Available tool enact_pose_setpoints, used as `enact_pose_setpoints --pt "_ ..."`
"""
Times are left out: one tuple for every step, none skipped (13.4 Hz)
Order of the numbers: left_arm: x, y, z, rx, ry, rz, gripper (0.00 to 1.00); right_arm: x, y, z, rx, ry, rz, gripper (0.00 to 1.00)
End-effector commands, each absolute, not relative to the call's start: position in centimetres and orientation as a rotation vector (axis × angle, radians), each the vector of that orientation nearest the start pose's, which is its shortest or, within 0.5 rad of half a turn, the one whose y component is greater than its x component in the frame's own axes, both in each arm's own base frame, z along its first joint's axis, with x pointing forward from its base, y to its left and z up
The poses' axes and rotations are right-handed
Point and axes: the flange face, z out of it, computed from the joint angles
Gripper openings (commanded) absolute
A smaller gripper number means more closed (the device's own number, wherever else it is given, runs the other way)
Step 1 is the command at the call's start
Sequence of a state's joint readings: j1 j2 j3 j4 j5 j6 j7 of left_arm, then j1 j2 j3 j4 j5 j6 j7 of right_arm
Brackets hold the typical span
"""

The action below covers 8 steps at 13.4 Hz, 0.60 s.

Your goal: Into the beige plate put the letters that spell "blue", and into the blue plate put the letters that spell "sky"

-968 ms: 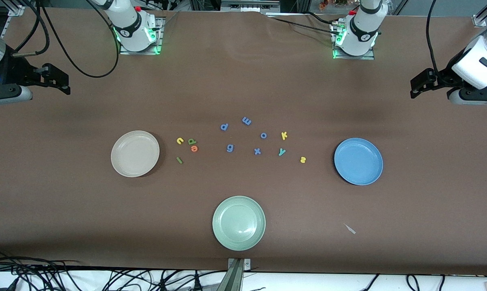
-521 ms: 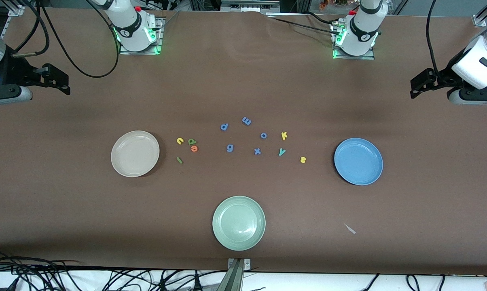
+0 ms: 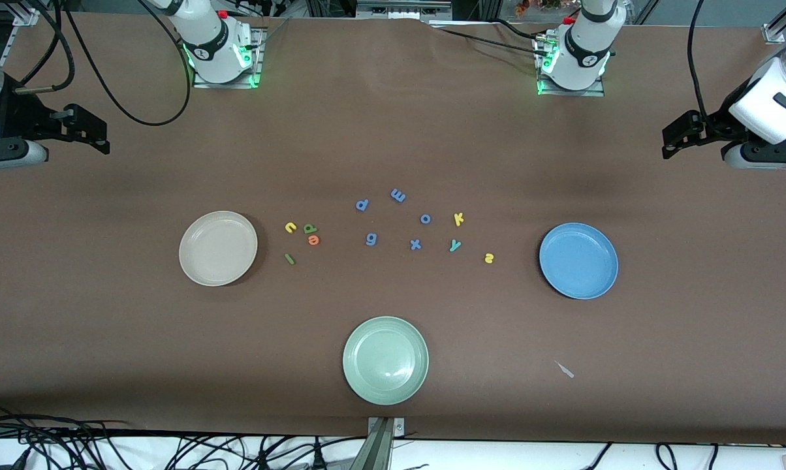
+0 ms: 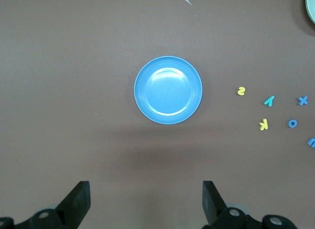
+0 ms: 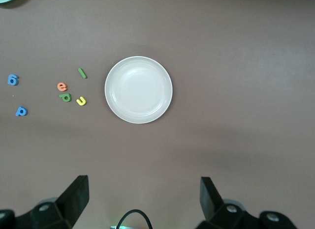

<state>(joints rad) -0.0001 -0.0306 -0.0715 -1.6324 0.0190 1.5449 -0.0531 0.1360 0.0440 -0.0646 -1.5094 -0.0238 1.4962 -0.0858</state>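
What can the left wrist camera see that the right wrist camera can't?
Only the left wrist view shows the blue plate, the yellow s, teal y, yellow k, and the blue x and o. Only the right wrist view shows the beige plate, the dark-green l, orange e, green b, yellow u, and the blue g and p. Both show the brown table, a sliver of the pale green plate, and their own gripper's open fingers, left gripper and right gripper, holding nothing.

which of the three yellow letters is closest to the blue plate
The yellow s: it lies beside the blue plate, closer than the k or u.
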Motion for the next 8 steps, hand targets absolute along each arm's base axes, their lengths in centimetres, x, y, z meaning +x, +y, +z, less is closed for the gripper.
enact_pose_setpoints --pt "54.14 -3.9 61.59 -3.138 0.051 0.099 1.0 56.09 3.31 62.61 -3.157 -0.221 0.092 1.0" --pt "54.14 -3.9 61.59 -3.138 0.053 0.099 1.0 56.1 3.07 62.61 -3.158 -0.214 0.092 1.0" --pt "54.14 -3.91 61.59 -3.139 0.053 0.099 1.0 56.08 3.15 62.6 -3.157 -0.216 0.095 1.0" --pt "54.14 -3.9 61.59 -3.138 0.053 0.099 1.0 56.08 3.16 62.6 -3.156 -0.216 0.095 1.0" --pt "54.14 -3.9 61.59 -3.138 0.051 0.099 1.0 56.08 3.16 62.6 -3.156 -0.216 0.095 1.0" --pt "54.14 -3.9 61.59 -3.138 0.051 0.099 1.0 56.09 3.08 62.6 -3.156 -0.214 0.095 1.0" --pt "54.14 -3.9 61.59 -3.138 0.051 0.099 1.0 56.02 3.16 62.67 -3.156 -0.216 0.095 1.0" --pt "54.14 -3.9 61.59 -3.138 0.053 0.099 1.0 56.02 3.07 62.67 -3.158 -0.195 0.095 1.0"
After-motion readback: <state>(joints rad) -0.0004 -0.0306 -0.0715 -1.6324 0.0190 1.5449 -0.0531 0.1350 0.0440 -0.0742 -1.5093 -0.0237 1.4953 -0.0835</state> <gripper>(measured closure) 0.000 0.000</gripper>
